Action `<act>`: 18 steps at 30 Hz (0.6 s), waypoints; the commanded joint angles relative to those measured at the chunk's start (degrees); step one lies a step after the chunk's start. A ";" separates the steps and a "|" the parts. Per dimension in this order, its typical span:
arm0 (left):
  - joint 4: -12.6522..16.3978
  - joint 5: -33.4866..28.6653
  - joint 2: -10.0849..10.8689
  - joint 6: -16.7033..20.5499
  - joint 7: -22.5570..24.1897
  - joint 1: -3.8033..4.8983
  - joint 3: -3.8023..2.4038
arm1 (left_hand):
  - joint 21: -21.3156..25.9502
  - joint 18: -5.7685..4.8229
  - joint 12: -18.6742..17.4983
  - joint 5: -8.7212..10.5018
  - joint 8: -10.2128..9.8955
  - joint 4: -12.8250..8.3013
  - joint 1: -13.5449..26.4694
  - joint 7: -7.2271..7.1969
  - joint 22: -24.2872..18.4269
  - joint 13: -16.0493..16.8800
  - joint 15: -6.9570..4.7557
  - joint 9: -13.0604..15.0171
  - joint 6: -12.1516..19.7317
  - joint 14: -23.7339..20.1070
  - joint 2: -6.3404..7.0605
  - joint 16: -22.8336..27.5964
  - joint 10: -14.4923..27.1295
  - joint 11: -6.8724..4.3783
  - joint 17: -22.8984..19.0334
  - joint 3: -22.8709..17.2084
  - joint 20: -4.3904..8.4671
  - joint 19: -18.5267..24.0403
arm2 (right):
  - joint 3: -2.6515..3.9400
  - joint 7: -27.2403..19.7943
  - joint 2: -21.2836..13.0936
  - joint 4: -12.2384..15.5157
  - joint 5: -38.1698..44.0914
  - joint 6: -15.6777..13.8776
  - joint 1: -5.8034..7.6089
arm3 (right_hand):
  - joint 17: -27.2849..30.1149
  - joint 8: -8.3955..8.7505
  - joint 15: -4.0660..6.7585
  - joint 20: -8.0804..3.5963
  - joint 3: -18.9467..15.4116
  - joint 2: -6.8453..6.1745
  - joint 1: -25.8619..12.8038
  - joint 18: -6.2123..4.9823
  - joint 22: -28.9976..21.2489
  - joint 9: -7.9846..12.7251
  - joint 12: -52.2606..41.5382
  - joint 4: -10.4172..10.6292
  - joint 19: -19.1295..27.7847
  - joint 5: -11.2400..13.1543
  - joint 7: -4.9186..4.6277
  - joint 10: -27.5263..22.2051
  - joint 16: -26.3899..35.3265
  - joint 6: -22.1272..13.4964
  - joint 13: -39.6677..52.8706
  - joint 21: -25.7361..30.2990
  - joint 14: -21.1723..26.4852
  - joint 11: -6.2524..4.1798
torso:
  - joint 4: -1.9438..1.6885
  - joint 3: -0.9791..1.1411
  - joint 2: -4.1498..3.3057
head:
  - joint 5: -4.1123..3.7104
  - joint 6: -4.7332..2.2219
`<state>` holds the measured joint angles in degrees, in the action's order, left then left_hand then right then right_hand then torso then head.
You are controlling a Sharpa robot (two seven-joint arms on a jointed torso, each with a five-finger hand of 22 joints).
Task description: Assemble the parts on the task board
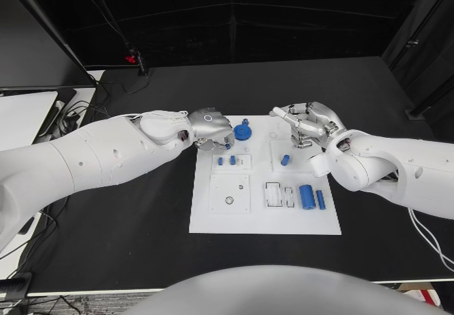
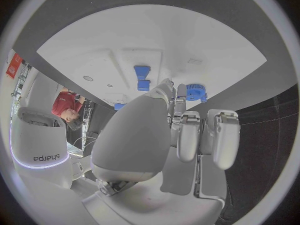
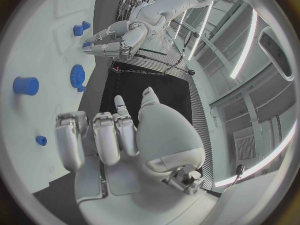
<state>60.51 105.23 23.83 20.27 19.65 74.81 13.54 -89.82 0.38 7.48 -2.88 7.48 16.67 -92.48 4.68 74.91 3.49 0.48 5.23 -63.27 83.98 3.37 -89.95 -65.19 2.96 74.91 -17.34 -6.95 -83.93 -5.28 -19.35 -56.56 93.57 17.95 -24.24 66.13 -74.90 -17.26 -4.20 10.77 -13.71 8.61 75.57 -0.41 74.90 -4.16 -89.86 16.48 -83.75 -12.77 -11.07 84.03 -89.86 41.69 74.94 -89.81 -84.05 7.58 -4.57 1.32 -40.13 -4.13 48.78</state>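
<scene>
black table [image 1: 142,216] | cables [image 1: 66,115] at its far-left edge | red light [image 1: 130,59] beyond

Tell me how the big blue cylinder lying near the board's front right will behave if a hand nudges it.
The blue cylinder lies on its side on the flat white board, so it would probably roll. It looks smooth and rigid, likely slippery to pinch.

We see the flat white rectangular task board [image 1: 264,220] lying on the black surface, a blue toothed gear [image 1: 243,132] at its far edge, blue cylinders [image 1: 306,195] lying near its right side.
</scene>
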 commanded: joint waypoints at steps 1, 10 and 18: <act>-0.36 0.09 -0.30 -0.92 0.64 0.01 -0.03 | -0.18 -0.38 -0.42 -0.16 0.02 0.00 -0.52 0.75 15.09 -0.02 -0.38 0.70 -0.56 6.02 -0.19 -0.05 0.07 0.21 15.09 -0.41 0.51 -6.07 | 0.02 -0.18 -0.02 0.20 -0.08 0.63 0.06 | -15.10 -0.27 -0.34 -0.04 -0.20 0.14 0.57 0.41 15.10 0.06 -0.14 -0.20 -6.25 -0.32 -1.14 5.97 -0.14 -0.54 15.06 -0.19 -5.95 0.37 | 0.03 -0.02 0.00 | -0.18 0.01; -1.19 0.09 -0.88 -1.15 0.69 -0.14 -0.03 | -0.18 -0.38 -0.49 -0.17 -0.01 -0.02 -0.60 0.81 15.09 -0.01 -0.35 0.70 -0.53 6.02 -0.22 -0.05 0.04 0.23 15.09 -0.58 0.51 -6.07 | 0.02 -0.16 -0.11 0.25 -0.08 0.67 0.06 | -15.10 -0.30 -0.34 -0.04 -0.21 0.15 0.62 0.41 15.10 0.06 -0.14 -0.17 -6.25 -0.37 -1.14 5.97 -0.14 -0.55 15.06 -0.19 -5.95 0.37 | 0.01 0.02 0.01 | -0.34 0.06; -1.73 0.08 -1.21 -1.90 0.55 -0.25 -0.03 | -0.18 -0.38 -0.53 -0.18 -0.01 -0.04 -0.67 0.83 15.09 -0.01 -0.34 0.70 -0.53 6.02 -0.22 -0.05 0.02 0.23 15.09 -0.69 0.51 -6.07 | 0.02 -0.16 -0.07 0.26 -0.08 0.75 0.05 | -15.10 -0.30 -0.34 -0.04 -0.21 0.15 0.62 0.41 15.10 0.06 -0.14 -0.17 -6.25 -0.37 -1.14 5.97 -0.14 -0.55 15.06 -0.19 -5.95 0.37 | -0.01 0.01 0.00 | -0.34 0.09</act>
<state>58.98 105.18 22.60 19.60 20.00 74.58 13.50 -89.82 0.38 7.26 -2.87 7.10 16.69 -92.80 4.89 74.91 3.49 0.48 5.23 -63.07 83.98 3.25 -89.95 -65.19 2.96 74.91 -17.64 -6.95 -83.93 -5.28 -19.24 -56.65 93.65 17.95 -24.09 66.12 -74.90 -17.26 -4.20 10.77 -13.71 8.61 75.57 -0.40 74.90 -4.17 -89.86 16.48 -83.75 -12.77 -10.88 84.03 -89.86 41.50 74.94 -89.81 -84.05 7.58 -4.55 1.34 -40.11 -4.50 48.86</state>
